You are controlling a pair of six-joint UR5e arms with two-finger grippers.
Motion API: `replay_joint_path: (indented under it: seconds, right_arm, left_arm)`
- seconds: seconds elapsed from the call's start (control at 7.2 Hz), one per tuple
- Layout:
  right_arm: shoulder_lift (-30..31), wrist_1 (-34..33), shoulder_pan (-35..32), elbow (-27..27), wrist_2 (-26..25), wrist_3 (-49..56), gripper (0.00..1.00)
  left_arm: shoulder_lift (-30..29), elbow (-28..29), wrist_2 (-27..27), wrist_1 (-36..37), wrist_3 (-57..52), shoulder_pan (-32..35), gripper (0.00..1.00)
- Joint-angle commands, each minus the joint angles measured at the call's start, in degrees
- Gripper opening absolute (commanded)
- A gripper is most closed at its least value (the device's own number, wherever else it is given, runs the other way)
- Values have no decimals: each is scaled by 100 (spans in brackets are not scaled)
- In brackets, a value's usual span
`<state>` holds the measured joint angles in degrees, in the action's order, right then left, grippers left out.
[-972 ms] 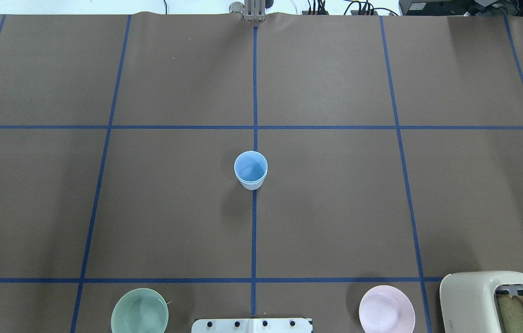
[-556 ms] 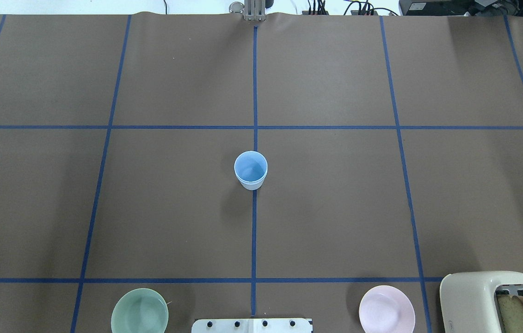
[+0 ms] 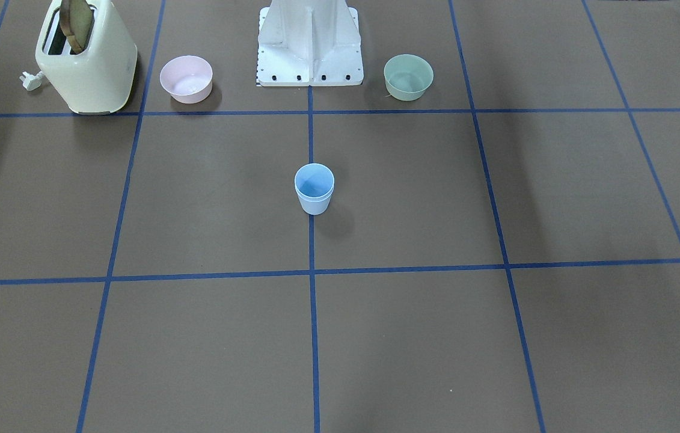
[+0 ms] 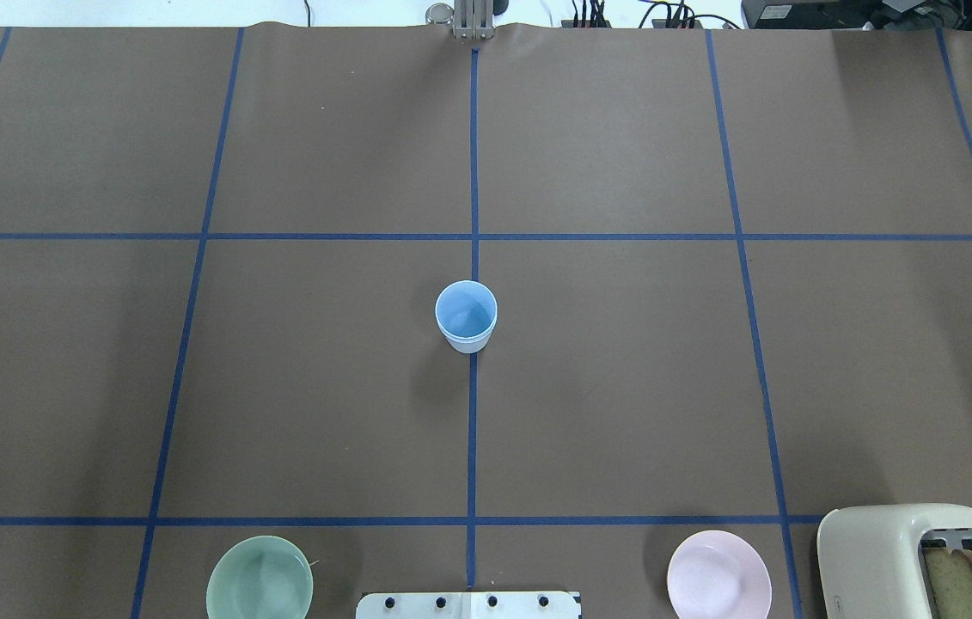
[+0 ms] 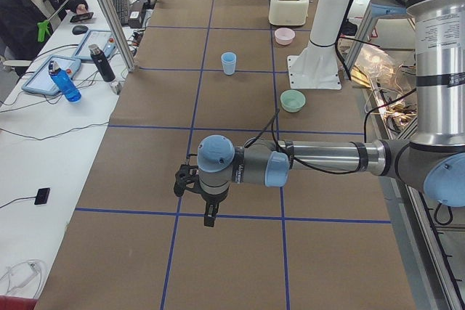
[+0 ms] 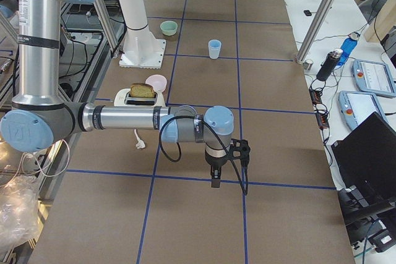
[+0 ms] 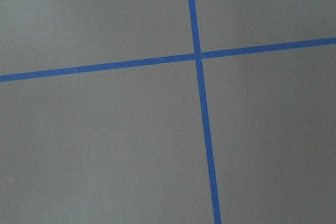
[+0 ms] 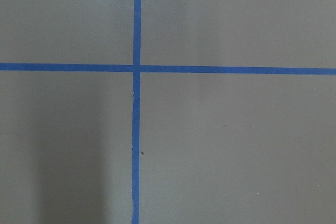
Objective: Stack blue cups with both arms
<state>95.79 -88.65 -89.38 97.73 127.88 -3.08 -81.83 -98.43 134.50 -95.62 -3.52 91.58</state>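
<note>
The blue cups (image 4: 466,316) stand upright on the middle tape line, one nested inside the other, with a double rim showing in the front view (image 3: 314,189). They also show far off in the left side view (image 5: 229,63) and the right side view (image 6: 214,49). My left gripper (image 5: 208,217) hangs over bare table far from the cups; I cannot tell whether it is open or shut. My right gripper (image 6: 215,181) hangs over bare table at the other end; I cannot tell its state either. Both wrist views show only brown table and crossing blue tape.
A green bowl (image 4: 259,578) and a pink bowl (image 4: 718,576) sit on either side of the white base stand (image 4: 468,604). A cream toaster (image 4: 915,559) with a slice of bread stands at the near right corner. Operators' desks with bottles and tablets line the far table edge (image 5: 73,70).
</note>
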Motion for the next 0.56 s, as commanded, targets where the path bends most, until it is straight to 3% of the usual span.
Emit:
replay_joint_path:
  seconds: [0.0, 0.42]
  right_arm:
    - [1, -3, 0, 0, -9, 0, 100]
    - [168, -3, 0, 88, 0, 0, 100]
  left_arm:
    - [0, 0, -3, 0, 0, 0, 100]
    - [0, -9, -3, 0, 9, 9, 100]
